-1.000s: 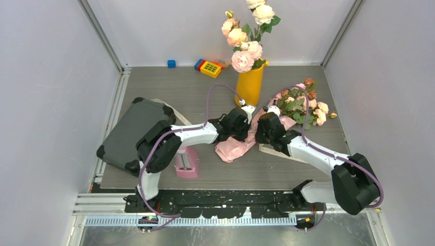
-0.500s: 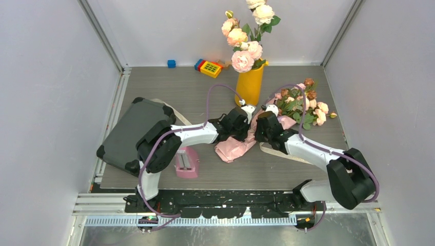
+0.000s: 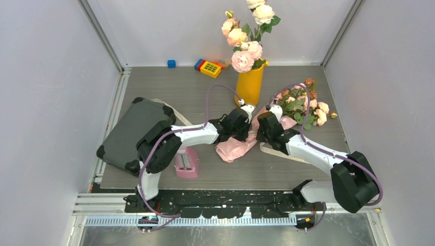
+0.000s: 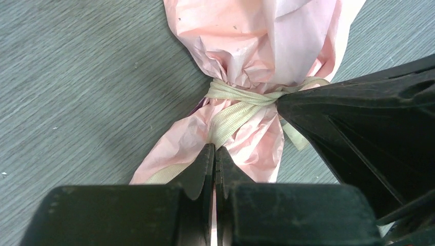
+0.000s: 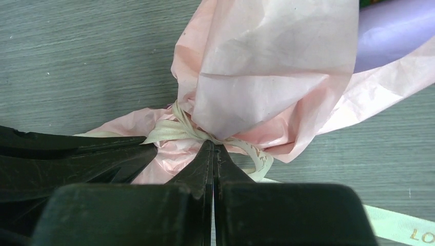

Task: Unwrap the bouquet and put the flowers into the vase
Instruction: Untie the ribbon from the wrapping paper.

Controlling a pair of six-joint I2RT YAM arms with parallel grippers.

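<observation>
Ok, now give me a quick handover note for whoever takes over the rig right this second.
Left pincer: shut on a strand of the beige ribbon at the bouquet's waist.
Right pincer: shut on the ribbon at its knot, from the opposite side.
The bouquet lies on the table between the arms, its flowers towards the right.
The vase stands upright just behind it and holds big pale roses.
Done: both pincers are on the ribbon.
Left: the ribbon is tied. Undo it, open the paper, put the flowers in the vase.
</observation>
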